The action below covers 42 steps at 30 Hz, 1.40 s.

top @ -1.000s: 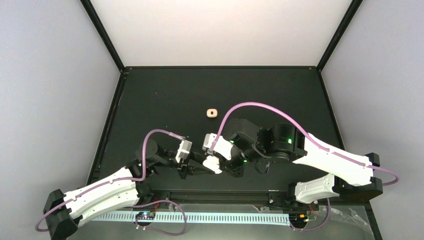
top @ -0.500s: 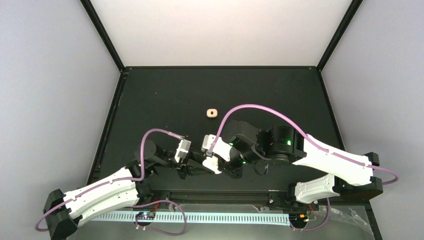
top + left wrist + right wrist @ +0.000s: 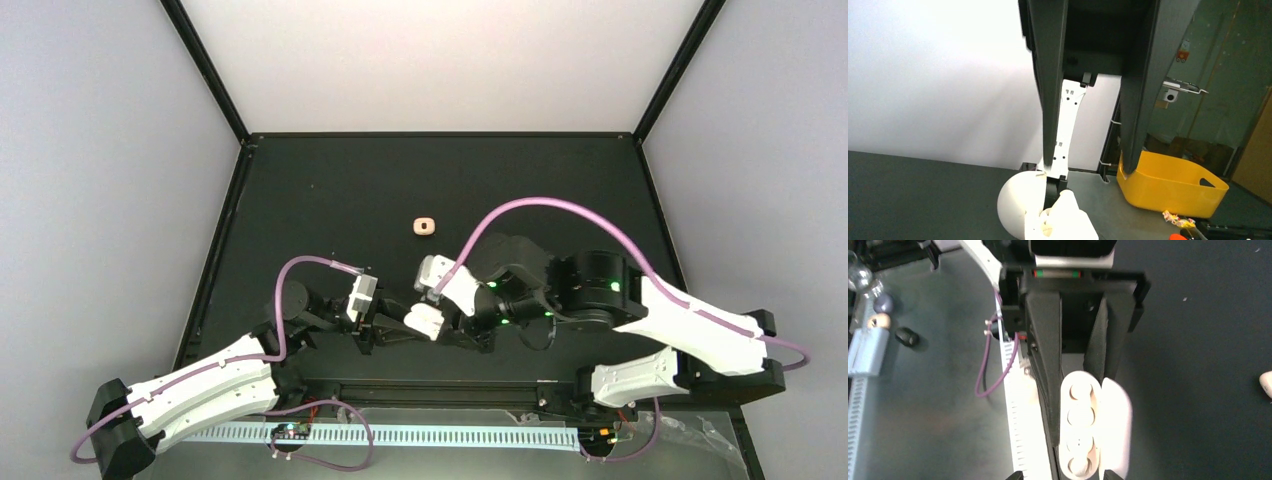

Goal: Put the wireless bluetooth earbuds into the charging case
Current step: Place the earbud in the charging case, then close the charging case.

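- White glossy plastic charging case (image 3: 1083, 430) sits open low over the near part of the matte black table (image 3: 330, 190), between the two arms. Its lid (image 3: 1119, 422) is swung out beside the base.
- Writing: a small red-and-white sticker (image 3: 1184, 50) sits on a panel beyond the table in the left wrist view; the print is too small to read.
- Left arm reaches in low from the near left. The left gripper (image 3: 403, 331) lies roughly level and points right. Its jaws are clamped on the case, one dark finger running along the base's side and the other at the lid side.
- Right arm comes in from the near right with the elbow bent, and a purple cable (image 3: 540, 205) arches over it. The right gripper (image 3: 447, 330) points left and faces the left gripper, just beside the case.
- Right jaws stand apart with nothing gripped. The dark fingertips (image 3: 1015, 475) show at the bottom edge of the right wrist view, one on each side of the case. Contact with the case: cannot tell.
- Case base shows four pale round shapes in a row. Seated buds or bare wells: cannot tell.
- One small cream rounded earbud (image 3: 425, 227) lies alone on the table, farther out than the case and well apart from both grippers.
- Yellow plastic bin (image 3: 1168, 187) stands off the table to the right in the left wrist view; its inside is not visible.
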### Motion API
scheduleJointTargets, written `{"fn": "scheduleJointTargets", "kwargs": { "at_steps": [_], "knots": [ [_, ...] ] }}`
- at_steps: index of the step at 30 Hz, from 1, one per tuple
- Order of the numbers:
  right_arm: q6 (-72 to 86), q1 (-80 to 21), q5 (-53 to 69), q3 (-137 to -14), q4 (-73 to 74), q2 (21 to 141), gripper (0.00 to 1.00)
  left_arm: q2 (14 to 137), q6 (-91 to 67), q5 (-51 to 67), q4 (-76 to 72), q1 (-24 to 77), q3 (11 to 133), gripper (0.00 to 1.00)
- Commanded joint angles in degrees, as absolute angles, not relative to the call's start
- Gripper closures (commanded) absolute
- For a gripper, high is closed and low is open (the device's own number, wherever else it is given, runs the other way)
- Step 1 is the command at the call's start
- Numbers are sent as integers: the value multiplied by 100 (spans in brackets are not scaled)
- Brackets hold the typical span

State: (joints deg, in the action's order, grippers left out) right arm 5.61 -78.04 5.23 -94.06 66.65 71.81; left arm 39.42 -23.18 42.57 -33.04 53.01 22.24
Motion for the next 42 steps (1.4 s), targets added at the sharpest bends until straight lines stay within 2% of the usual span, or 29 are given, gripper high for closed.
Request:
{"fn": "scheduleJointTargets", "kwargs": {
  "at_steps": [1, 6, 10, 16, 30, 42],
  "knots": [
    [655, -7831, 127, -9881, 6550, 6727, 56, 3946, -2316, 4172, -3579, 5334, 2242, 98],
    [880, -7637, -1130, -9436, 6026, 6290, 50, 3925, -2319, 4162, -3579, 5335, 2248, 98],
    [1210, -7351, -1410, -8921, 5637, 6327, 48, 3898, -2326, 4170, -3586, 5343, 2290, 98],
    [1260, -7344, -1240, -8820, 5416, 6727, 48, 3844, -2310, 4186, -3538, 5352, 2355, 98],
    [1108, -7347, 18, -8730, 5238, 6894, 48, 3728, -2259, 4038, -3461, 5361, 2338, 98],
    [1298, -7309, -842, -8366, 5038, 6561, 48, 3627, -2215, 3747, -3293, 5362, 2348, 99]
  ]
}}
